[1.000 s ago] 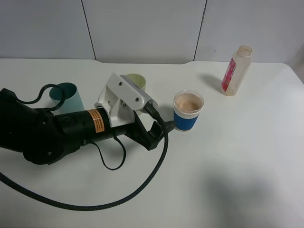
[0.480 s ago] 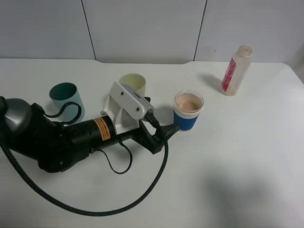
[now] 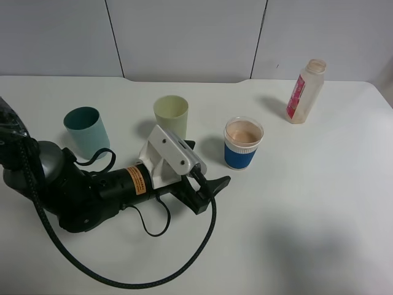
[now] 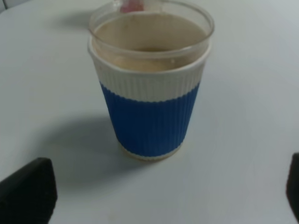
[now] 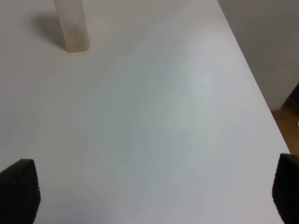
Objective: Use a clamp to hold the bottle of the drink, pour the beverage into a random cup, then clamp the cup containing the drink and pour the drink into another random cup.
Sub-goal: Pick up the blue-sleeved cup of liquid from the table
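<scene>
the left gripper [image 3: 210,190] lies low over the white table [image 3: 319,203], jaws spread wide and empty, aimed at the blue-sleeved cup [image 3: 243,145], which stands near its fingertips but apart from them, holding the light brown beverage [image 3: 244,131]. the bottle [image 3: 305,91] stands upright at the back right, the teal cup [image 3: 86,131] far left. the right gripper [image 5: 153,196] is wide too, holding nothing.

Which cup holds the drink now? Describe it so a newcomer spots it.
On the white table, look near the middle, ahead of the left gripper. The blue-sleeved cup there is short, ribbed, with a white band and brown-pink liquid inside; the teal cup and pale yellow-green cup are plain tumblers.
</scene>
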`<move>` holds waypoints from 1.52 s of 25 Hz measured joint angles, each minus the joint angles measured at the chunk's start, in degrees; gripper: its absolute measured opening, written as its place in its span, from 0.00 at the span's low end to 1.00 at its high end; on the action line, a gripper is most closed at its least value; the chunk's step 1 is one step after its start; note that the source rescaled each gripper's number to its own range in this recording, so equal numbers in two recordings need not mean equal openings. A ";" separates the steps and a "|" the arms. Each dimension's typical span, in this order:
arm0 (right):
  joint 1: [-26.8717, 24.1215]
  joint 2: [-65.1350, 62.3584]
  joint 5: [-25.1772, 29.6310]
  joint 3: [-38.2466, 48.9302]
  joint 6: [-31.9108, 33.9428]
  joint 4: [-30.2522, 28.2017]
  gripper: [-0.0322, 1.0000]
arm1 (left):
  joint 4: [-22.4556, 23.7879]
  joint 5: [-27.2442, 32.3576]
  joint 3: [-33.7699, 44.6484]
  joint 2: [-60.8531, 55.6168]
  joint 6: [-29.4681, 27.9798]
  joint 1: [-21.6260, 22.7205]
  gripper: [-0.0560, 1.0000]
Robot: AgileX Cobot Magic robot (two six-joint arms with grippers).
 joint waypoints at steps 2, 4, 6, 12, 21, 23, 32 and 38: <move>0.00 0.00 0.00 0.00 0.00 0.00 1.00 | 0.00 -0.19 0.00 0.09 0.12 0.00 1.00; 0.00 0.00 0.00 0.00 0.00 0.00 1.00 | 0.00 -0.18 0.00 0.09 0.12 0.00 1.00; 0.00 0.00 0.00 0.00 0.00 0.00 1.00 | -0.06 -0.18 0.00 0.09 0.12 0.00 1.00; 0.00 0.00 0.00 0.00 0.00 0.00 1.00 | -0.06 -0.26 -0.27 0.84 1.57 0.00 1.00; 0.00 0.00 0.00 0.00 0.00 0.00 1.00 | 1.47 -0.26 -6.84 6.26 1.62 0.00 1.00; 0.00 0.00 0.00 0.00 0.00 0.00 1.00 | 1.62 -0.26 -7.38 6.59 1.62 0.00 1.00; 0.00 0.00 0.00 0.00 0.00 0.00 1.00 | 1.97 -0.26 -11.57 9.53 1.57 0.00 1.00; 0.00 0.00 0.00 0.00 0.00 0.00 1.00 | 1.97 -0.26 -13.69 10.96 1.44 0.00 1.00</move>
